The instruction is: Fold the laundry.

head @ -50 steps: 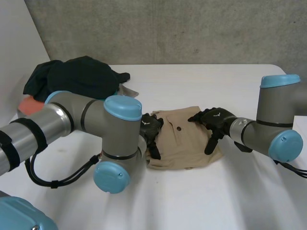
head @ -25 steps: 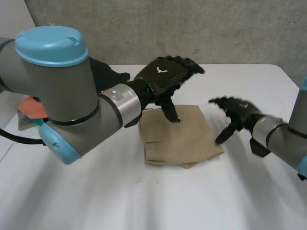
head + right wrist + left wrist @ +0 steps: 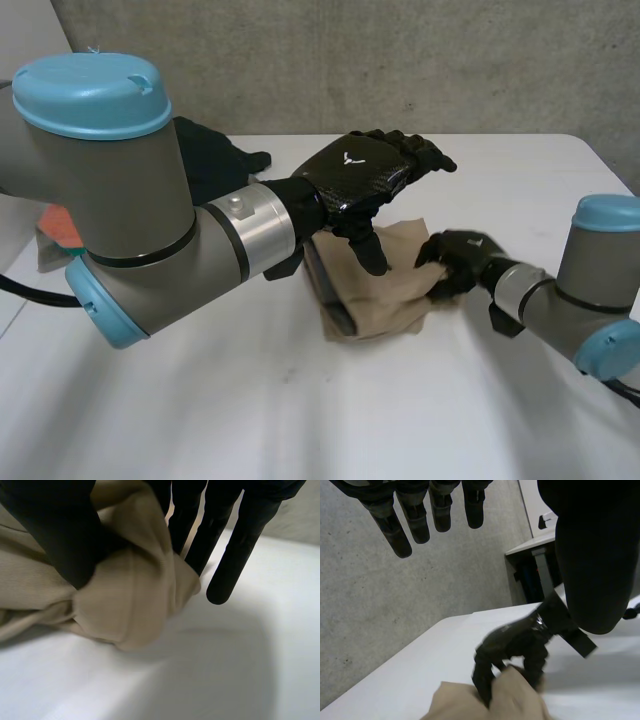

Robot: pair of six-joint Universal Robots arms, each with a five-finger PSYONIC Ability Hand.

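The right hand (image 3: pixel 455 262) is clenched on the tan garment (image 3: pixel 385 295), gripping it at the edge on the robot's right side. In the right wrist view, its thumb (image 3: pixel 60 530) presses a bunched fold of the cloth (image 3: pixel 125 590) against the fingers (image 3: pixel 187 515). The outer fingers reach straight past the fold, over the bare tabletop. The left wrist view shows the same grasp from the other side, with the right hand's (image 3: pixel 515 640) fingers curled down over the garment's (image 3: pixel 505 700) raised edge.

The left hand (image 3: pixel 365 175) is released and holds nothing. It hovers above the garment with its fingers spread and nearly straight, and its thumb points down toward the cloth. I cannot tell from the head view whether the thumb tip touches the cloth. In its own wrist view the fingers (image 3: pixel 400 527) hang free in front of the grey wall, with the garment lower down.

The tan garment lies near the middle of the white tabletop (image 3: pixel 300 400), between the two arms. It is folded into a compact bundle, gathered and puckered where the right hand grips it.

A heap of dark clothes (image 3: pixel 215 150) sits toward the far left of the tabletop, behind the left arm (image 3: pixel 130 200) and apart from the tan garment. An orange item (image 3: pixel 58 225) beside the heap is mostly hidden by that arm.
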